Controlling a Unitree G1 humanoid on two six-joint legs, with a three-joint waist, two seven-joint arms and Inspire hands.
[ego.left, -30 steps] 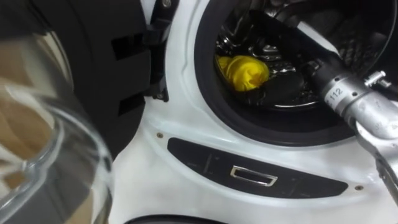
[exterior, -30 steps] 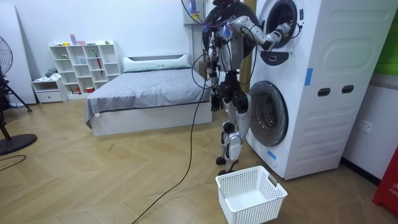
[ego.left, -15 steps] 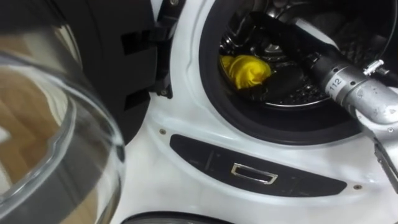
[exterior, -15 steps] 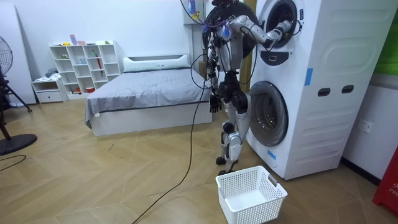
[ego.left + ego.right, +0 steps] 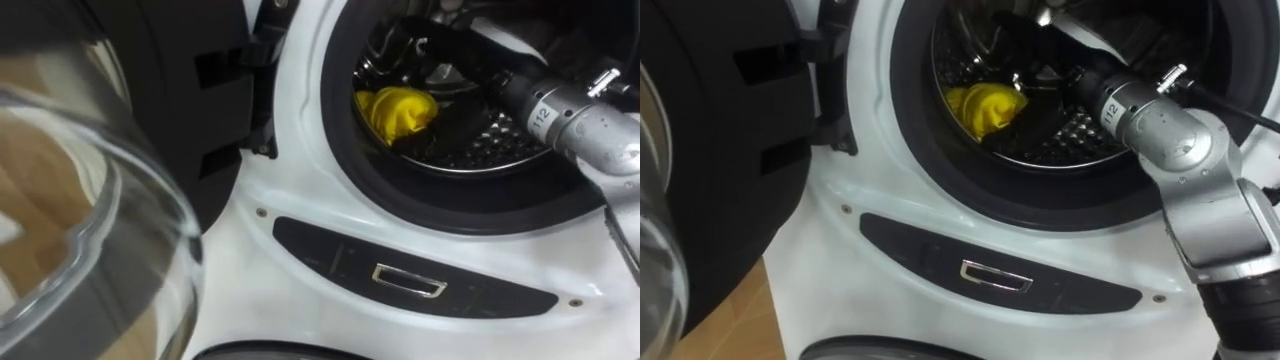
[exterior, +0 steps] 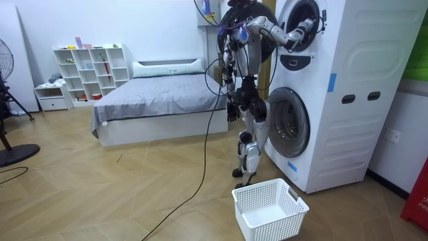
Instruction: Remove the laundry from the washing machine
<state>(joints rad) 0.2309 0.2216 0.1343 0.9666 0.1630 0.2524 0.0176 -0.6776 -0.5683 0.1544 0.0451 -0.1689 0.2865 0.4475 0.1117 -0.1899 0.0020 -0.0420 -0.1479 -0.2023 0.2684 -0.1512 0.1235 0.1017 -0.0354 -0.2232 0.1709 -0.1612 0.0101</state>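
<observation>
1. A crumpled yellow cloth point(image 5: 398, 110) lies inside the drum point(image 5: 490, 145) of the upper washing machine point(image 6: 334, 87), near the opening's left edge.
2. The right hand point(image 5: 443, 125), dark against the metal, reaches in just beside the cloth. Its fingers do not hold the cloth yet.
3. The round glass door point(image 5: 80, 230) stands open at the left.
4. The robot stands upright facing the machine. Its left hand point(image 6: 231, 110) hangs by its hip, fingers too small to read.
5. A white basket point(image 6: 271, 209) sits on the floor near its feet.
</observation>
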